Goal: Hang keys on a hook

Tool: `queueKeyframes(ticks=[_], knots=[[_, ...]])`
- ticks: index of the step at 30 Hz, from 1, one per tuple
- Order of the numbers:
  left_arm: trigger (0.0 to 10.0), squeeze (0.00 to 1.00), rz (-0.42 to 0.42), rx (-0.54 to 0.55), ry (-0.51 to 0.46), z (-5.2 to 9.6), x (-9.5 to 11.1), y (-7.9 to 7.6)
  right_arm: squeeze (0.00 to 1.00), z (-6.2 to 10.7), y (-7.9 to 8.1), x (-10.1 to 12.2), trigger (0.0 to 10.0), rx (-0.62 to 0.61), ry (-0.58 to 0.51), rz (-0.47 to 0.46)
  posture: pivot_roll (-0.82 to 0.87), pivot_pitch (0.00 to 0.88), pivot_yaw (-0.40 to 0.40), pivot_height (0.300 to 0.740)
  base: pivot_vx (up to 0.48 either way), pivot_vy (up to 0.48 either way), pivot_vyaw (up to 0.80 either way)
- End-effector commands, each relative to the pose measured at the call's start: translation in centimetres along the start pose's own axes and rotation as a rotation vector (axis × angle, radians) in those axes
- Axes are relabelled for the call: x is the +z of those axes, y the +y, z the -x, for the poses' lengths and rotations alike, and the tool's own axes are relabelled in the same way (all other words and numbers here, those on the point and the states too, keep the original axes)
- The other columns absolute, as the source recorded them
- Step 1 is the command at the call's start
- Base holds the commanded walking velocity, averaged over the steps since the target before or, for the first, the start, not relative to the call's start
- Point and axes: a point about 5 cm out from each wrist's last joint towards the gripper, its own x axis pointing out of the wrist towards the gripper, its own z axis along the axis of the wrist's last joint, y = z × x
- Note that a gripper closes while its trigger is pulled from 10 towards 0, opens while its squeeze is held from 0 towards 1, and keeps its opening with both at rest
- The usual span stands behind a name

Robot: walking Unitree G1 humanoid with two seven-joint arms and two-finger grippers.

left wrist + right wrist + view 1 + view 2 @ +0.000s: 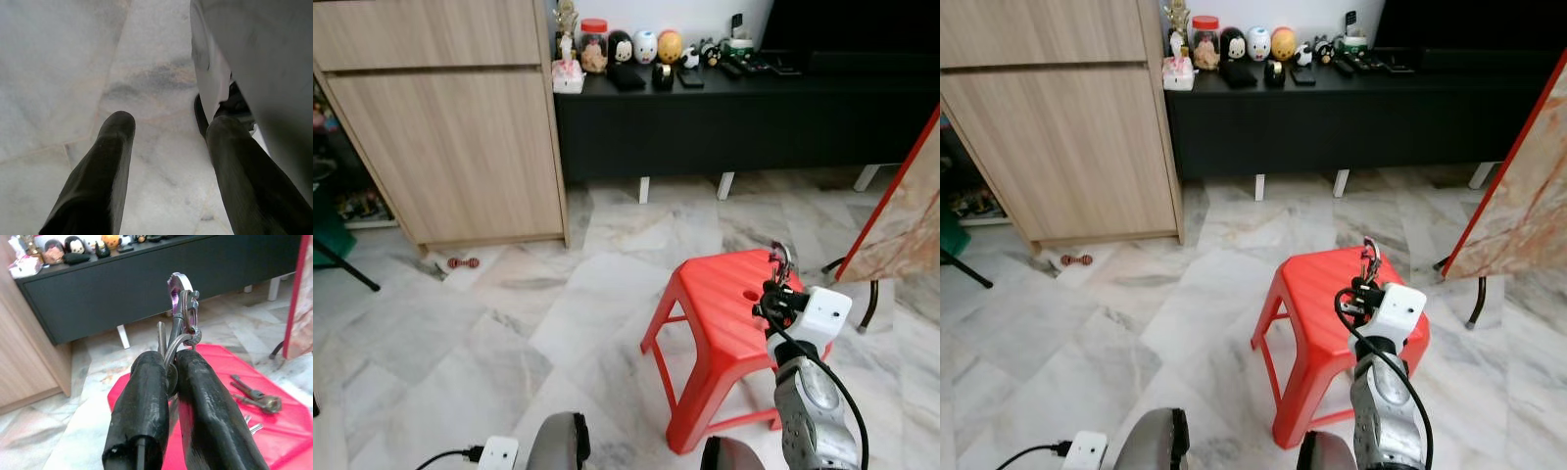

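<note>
My right gripper (169, 363) is shut on a bunch of keys (183, 308), with a silver ring and a purple-tinted carabiner sticking up beyond the fingertips. It hovers over the right part of a red plastic stool (720, 304); in the left eye view the keys (782, 259) rise above the white wrist. More loose keys (257, 399) lie on the stool's red seat beside the fingers. My left gripper (168, 122) hangs low and open above the marble floor, nothing between its fingers.
A light wooden cabinet (450, 127) stands at the back left, and a long black console (744, 117) with figurines (646, 46) runs along the back. A red-edged marbled panel (906, 206) leans at the right. A small red toy (463, 262) lies near the cabinet.
</note>
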Motion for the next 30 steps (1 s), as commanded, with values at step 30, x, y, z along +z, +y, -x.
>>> queueKeyframes(ticks=[30], knots=[[10.0,0.00,0.005,-0.012,-0.012,-0.12,0.41,-0.33,0.00,-0.32,0.10,1.17,10.0,-0.018,-0.045,-0.005,0.05,0.000,-0.042,0.740,0.000,0.000,0.00]])
